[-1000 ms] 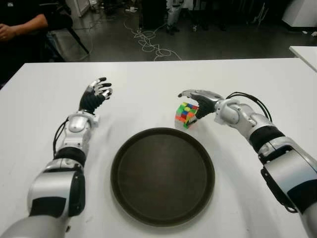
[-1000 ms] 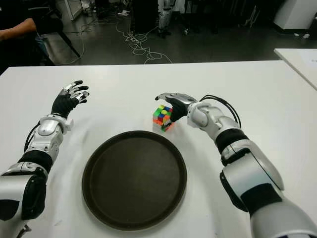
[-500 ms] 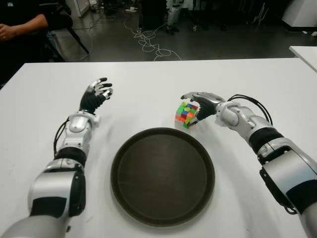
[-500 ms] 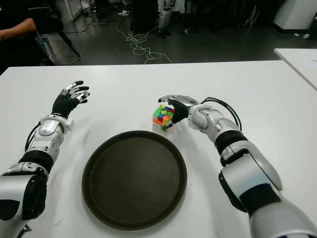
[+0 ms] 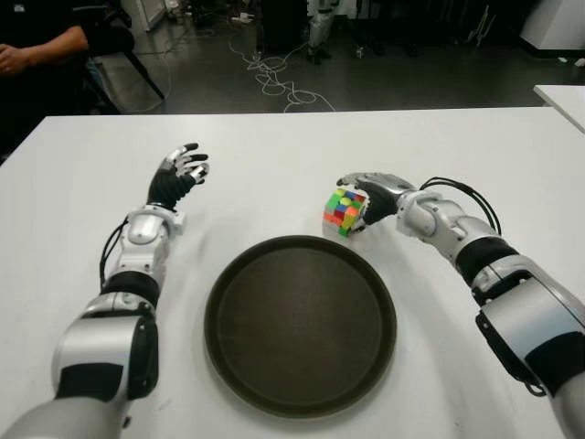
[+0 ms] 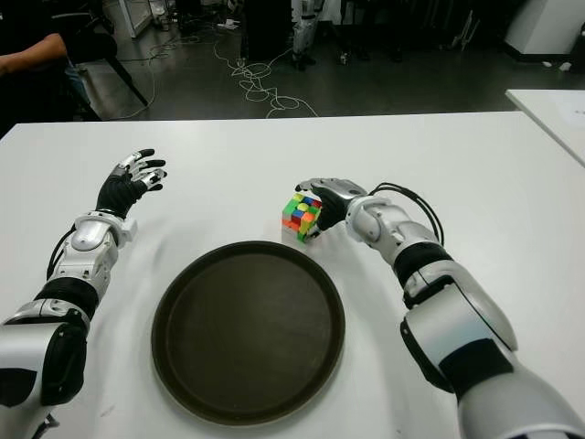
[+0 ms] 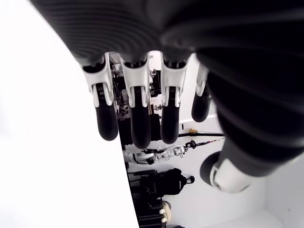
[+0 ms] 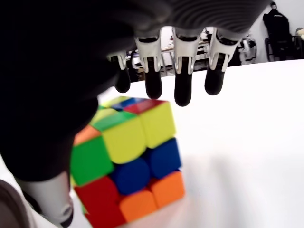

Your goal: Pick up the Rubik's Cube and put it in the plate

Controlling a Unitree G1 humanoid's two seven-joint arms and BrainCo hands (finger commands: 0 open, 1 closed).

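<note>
Right hand [image 5: 367,194] arches over the Rubik's Cube [image 5: 344,210], fingers extended, not yet clamped; the cube sits on the table [image 5: 274,174] just beyond the plate [image 5: 300,325]. Closing thumb and fingers on opposite faces should grip securely. Left hand [image 5: 176,176] shows open, well left.

Both arms are built from silver-grey shells broken by black segments, with broad black panels on the bulky upper sections nearest the camera and a black ribbed band at each forearm joint. The left hand [image 5: 175,177] has a black palm, and its fingers [image 7: 105,114] run from white-and-silver knuckle pieces into rounded black tips. The right hand [image 5: 373,189] is made the same way: dark ribbed palm, silver wrist housing, fingers [image 8: 183,76] with pale jointed middles and black tips. Thin black cables loop out from the right forearm beside the wrist, and a black cable arcs along the left forearm.
</note>
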